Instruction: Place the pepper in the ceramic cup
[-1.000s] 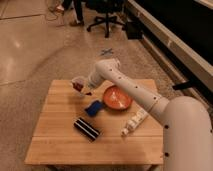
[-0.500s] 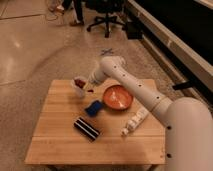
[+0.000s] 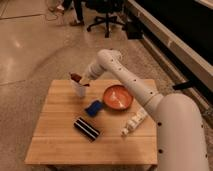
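The far end of the arm is running into a small dark cluster over the ceramic cup (image 3: 79,88), so the gripper (image 3: 81,80) and its fingers are hard to pick apart from what they are carrying; the jaws are reading as closed tight, and the dark red pepper (image 3: 75,77) is sticking out at their tip, so the gripper is holding it pinched. The pepper is hanging just above the cup's rim at the cup's left side, and whether it is touching the rim cannot be told. The cup is standing upright near the back left part of the wooden bench (image 3: 55,135), with its lower part showing clearly and its mouth partly covered by the gripper. The robot's white body is filling the lower right corner and is being cut off by the frame edge. On the bench, a blue sponge (image 3: 93,107) is lying just beside the orange-red bowl (image 3: 117,97), a black striped block (image 3: 87,128) is lying nearer the front, and a slim white bottle (image 3: 135,122) is lying on its side near the robot.
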You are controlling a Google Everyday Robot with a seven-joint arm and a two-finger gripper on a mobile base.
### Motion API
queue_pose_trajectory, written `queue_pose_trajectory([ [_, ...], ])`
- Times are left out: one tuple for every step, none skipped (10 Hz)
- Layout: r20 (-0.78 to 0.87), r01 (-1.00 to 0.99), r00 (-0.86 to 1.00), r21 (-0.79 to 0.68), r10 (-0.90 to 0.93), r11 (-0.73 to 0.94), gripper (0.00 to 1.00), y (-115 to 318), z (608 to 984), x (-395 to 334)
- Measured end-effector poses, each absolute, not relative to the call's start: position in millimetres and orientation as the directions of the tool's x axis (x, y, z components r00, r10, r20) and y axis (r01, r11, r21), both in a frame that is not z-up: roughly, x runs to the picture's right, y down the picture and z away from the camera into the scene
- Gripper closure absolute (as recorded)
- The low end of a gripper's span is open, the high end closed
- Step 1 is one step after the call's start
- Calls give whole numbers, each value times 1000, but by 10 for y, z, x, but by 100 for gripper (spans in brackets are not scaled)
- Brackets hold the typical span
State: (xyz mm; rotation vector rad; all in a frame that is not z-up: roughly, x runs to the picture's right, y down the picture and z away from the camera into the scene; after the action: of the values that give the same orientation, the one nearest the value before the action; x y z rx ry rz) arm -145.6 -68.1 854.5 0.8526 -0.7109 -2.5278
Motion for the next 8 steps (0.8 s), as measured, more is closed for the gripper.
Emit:
queue_pose_trajectory([
  [-462,175,-742,565,-485,-806,100,-735,8543,-1533],
  [-468,169,-742,562,-480,-809,100,-762,8548,-1566],
  [-481,161,-738,556,-474,-815,100,-818,8562,-1628],
  [-494,158,-731,547,-470,-822,93,-879,8600,-1676],
  [-501,163,-726,540,-471,-825,86,-923,8642,-1682],
  [-503,171,-722,536,-475,-827,78,-951,8692,-1671],
  [-501,187,-717,532,-484,-826,66,-983,8782,-1626],
  [-496,200,-713,532,-495,-823,55,-992,8851,-1587],
])
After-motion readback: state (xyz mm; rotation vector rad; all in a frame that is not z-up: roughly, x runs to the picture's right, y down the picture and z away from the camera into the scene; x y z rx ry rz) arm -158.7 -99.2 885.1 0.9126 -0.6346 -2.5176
